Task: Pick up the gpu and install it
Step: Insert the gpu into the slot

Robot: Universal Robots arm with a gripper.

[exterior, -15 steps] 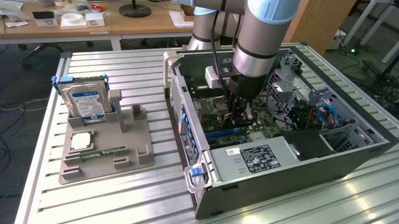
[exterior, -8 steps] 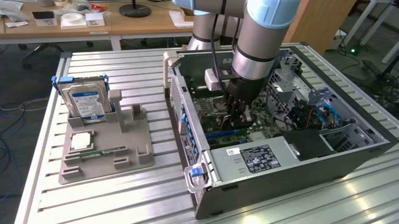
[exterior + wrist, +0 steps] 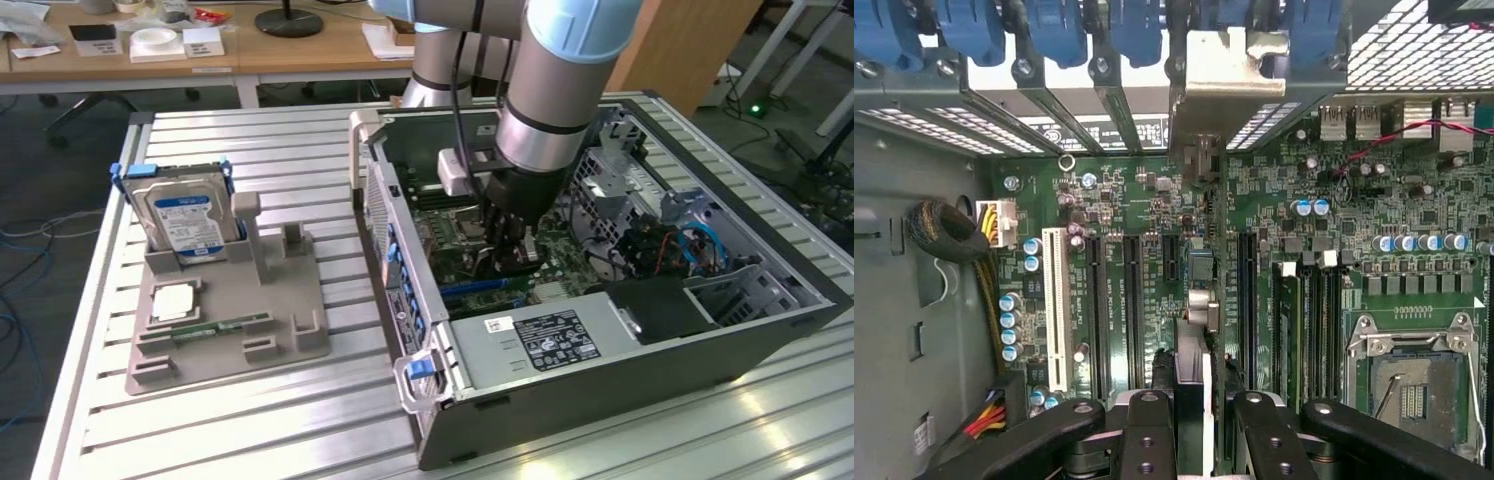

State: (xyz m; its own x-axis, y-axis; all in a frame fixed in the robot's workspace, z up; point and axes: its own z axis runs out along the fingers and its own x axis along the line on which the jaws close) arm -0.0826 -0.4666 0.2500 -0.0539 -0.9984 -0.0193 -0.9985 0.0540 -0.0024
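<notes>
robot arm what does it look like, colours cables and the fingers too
The arm is a silver-grey metal tube with light blue joint caps and a black ring. A black cable runs down beside it, and a pale boxy block sits at the wrist. The gripper is black; its fingers are black linkage bars with round silver pins.

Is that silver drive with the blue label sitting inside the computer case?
No, the hard drive stands upright in the grey holder, outside the open computer case, on the exterior view's left.
</notes>
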